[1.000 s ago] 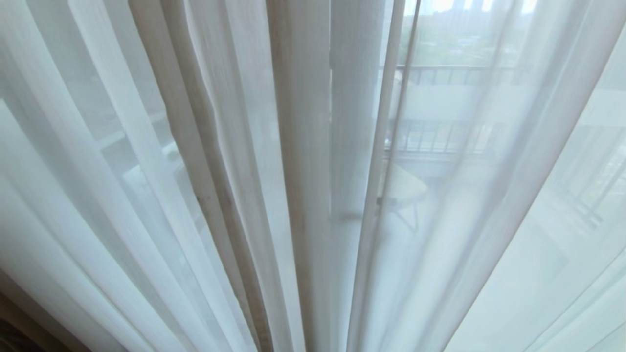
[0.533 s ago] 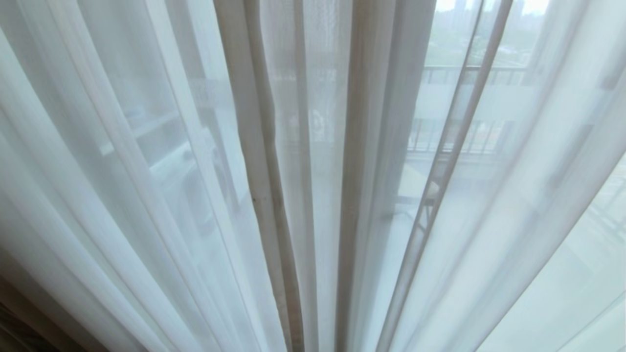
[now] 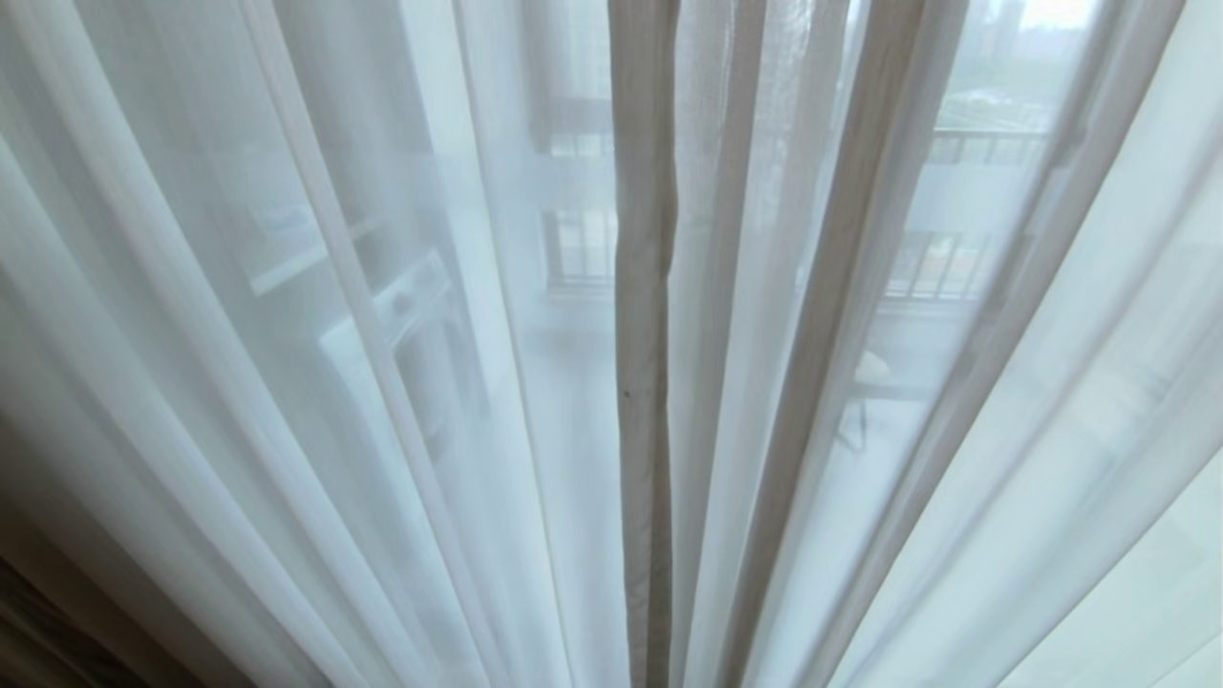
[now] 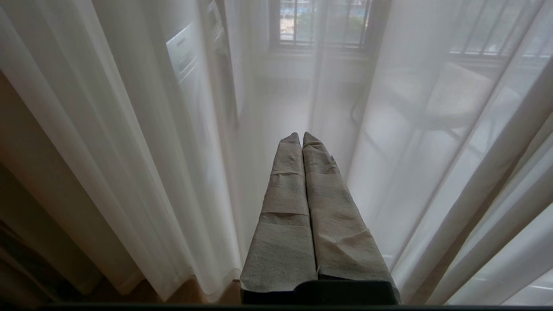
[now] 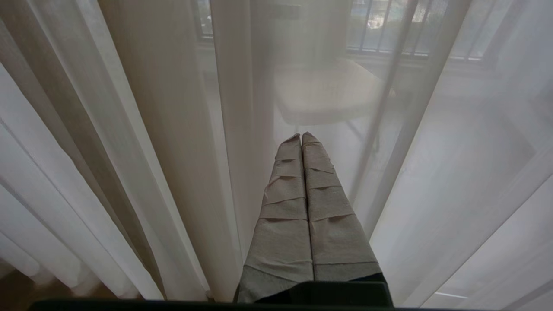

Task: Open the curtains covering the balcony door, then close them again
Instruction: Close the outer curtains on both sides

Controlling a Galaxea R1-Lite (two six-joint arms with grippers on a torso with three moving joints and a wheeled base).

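The curtains [image 3: 382, 382] hang shut and fill the head view: sheer white pleats, with a thicker beige hem [image 3: 642, 382] running down the middle. The balcony door is hidden behind them. Neither arm shows in the head view. In the left wrist view my left gripper [image 4: 301, 134] is shut and empty, its taped fingers [image 4: 285, 207] pointing at the sheer fabric [image 4: 129, 129], close to it. In the right wrist view my right gripper [image 5: 301, 134] is likewise shut on nothing, beside a denser beige fold [image 5: 164, 129].
Through the sheer fabric a balcony shows faintly: a railing [image 3: 984, 148], a pale chair [image 5: 328, 90] and a white appliance [image 3: 401, 315]. Brown floor [image 3: 38, 650] shows at the lower left, where the curtain hems end.
The whole head picture has shifted: the beige hem and the folds now sit further right, so the camera has moved. The curtains hang as before.
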